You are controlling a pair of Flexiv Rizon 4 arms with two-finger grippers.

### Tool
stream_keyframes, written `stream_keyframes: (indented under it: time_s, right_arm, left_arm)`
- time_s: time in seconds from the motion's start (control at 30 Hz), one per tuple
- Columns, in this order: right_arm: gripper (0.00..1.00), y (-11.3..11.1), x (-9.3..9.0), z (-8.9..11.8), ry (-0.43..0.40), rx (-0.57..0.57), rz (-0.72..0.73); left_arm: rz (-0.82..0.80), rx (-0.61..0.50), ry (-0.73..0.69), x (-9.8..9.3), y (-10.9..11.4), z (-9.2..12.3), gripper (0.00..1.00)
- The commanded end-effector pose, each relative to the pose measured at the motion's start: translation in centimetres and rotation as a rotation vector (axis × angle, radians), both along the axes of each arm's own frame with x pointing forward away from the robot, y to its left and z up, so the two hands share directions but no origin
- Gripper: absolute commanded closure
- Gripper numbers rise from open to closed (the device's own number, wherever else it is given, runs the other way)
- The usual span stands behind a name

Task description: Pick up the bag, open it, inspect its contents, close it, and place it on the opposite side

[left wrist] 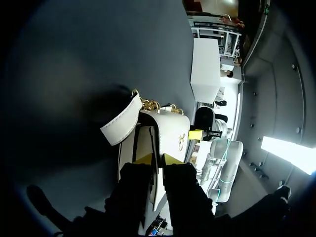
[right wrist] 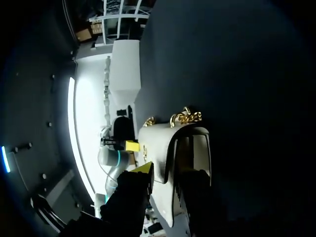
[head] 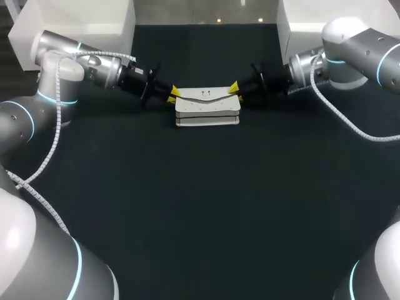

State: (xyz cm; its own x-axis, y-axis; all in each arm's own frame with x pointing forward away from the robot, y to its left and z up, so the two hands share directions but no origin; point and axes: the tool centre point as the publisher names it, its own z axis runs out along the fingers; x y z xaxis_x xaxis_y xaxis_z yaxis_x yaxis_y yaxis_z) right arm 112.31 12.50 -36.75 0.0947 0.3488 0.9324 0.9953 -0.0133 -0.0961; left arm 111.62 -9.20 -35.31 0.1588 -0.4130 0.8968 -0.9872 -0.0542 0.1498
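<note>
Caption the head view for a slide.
Left gripper and right gripper grip opposite ends of the white bag on a dark table.

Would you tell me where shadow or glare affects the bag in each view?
Head view: bag evenly lit, no glare. Left wrist view: strap casts a shadow on the table; left gripper is dark. Right wrist view: the bag's end at the right gripper is shadowed.

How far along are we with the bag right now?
Early, I'd say. Done: the grasp, as the left gripper and the right gripper each hold an end of the bag, at the table's far middle. In hand: opening, apparently, since both wrist views show a dark gap behind its front panel. Left: inspecting inside, closing it, and placing it on the opposite side.
</note>
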Motion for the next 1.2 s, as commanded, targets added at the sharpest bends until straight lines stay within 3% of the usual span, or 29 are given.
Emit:
stream_keyframes:
  time_s: [0.03,0.17,0.2,0.23,0.27,0.3,0.33,0.37,0.4,0.53,0.57,0.7,1.2]
  right_arm:
    - [1.0,0.2,0.3,-0.1,0.002,0.008,0.009]
    - [1.0,0.2,0.2,0.0,0.001,0.007,0.012]
    - [1.0,0.2,0.1,0.0,0.001,0.006,0.012]
    - [1.0,0.1,0.1,0.1,0.002,0.005,0.008]
    - [1.0,0.0,0.0,0.1,0.002,0.005,0.007]
    - [0.81,-0.1,-0.2,0.3,0.001,0.004,0.006]
    - [0.56,-0.3,-0.3,0.4,0.0,0.002,0.002]
    - [0.44,-0.4,-0.4,0.5,-0.002,0.001,-0.001]
    - [0.27,-0.6,-0.6,0.6,-0.004,-0.001,-0.005]
    - [0.18,-1.1,-1.5,1.2,-0.011,-0.012,-0.014]
    - [0.21,-1.2,-1.7,1.3,-0.012,-0.013,-0.014]
    - [0.51,-1.5,-2.5,1.6,-0.019,-0.017,-0.016]
    - [0.58,-0.8,-4.2,0.8,0.003,-0.001,-0.007]
  left_arm:
    - [0.001,-0.003,0.001,0.0,-0.3,-0.3,1.0]
    - [-0.002,-0.008,-0.005,-0.1,-0.2,0.1,1.0]
    - [-0.001,-0.009,-0.008,-0.2,-0.1,0.3,0.62]
    - [-0.002,-0.012,-0.015,-0.3,0.1,0.6,0.51]
    - [0.0,-0.013,-0.021,-0.4,0.2,0.7,0.34]
    - [0.004,-0.015,-0.029,-0.6,0.4,1.2,0.16]
    - [0.004,-0.022,-0.032,-0.8,0.7,1.5,0.07]
    - [0.007,-0.023,-0.041,-0.9,0.9,1.8,0.0]
    - [0.009,-0.022,-0.048,-1.1,1.1,2.2,0.0]
    - [0.016,-0.019,-0.067,-1.8,2.2,3.4,0.0]
    - [0.015,-0.02,-0.071,-1.9,2.4,3.5,0.0]
    - [0.032,-0.009,-0.081,-1.9,3.3,3.8,0.0]
    - [0.114,0.03,-0.081,-1.8,6.2,4.1,0.0]
